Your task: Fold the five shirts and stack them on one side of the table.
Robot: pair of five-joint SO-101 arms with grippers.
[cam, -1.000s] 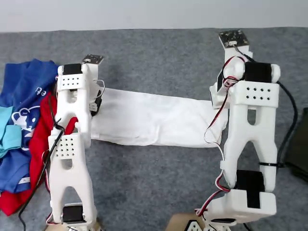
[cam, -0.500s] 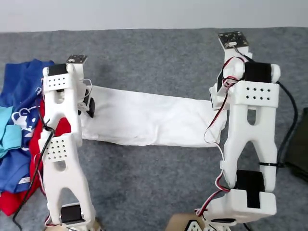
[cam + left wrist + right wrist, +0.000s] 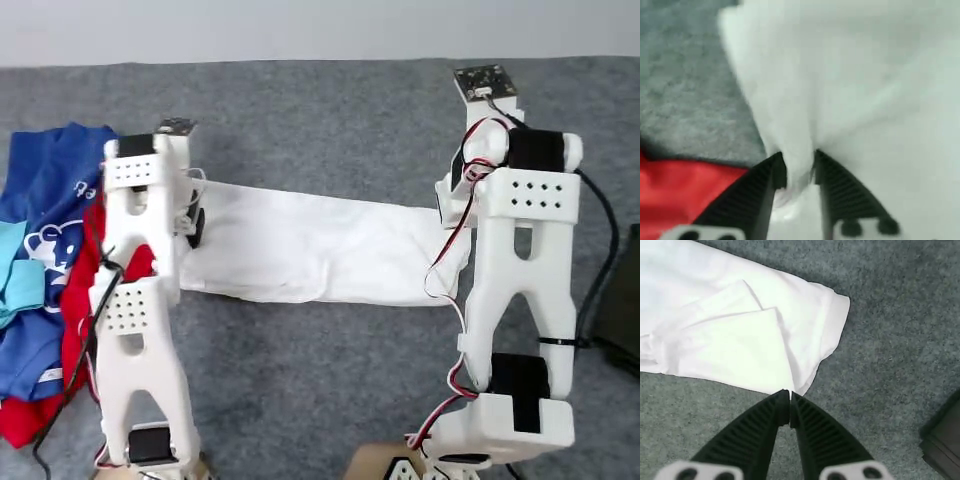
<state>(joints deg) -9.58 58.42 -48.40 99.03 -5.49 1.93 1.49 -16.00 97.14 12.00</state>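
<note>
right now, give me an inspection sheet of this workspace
surface: grey carpet-like table cover
job's things: white shirt folded into a long strip across the middle; blue shirt, red shirt, teal shirt heaped unfolded at one side
clutter: nothing seen
claws: left claw shut on the white shirt's end; right claw shut, tips at the shirt's other end, grip unclear
cables: loose wires on the right arm, over the white shirt
surroundings: dark object at the table's edge; pale wall behind
</note>
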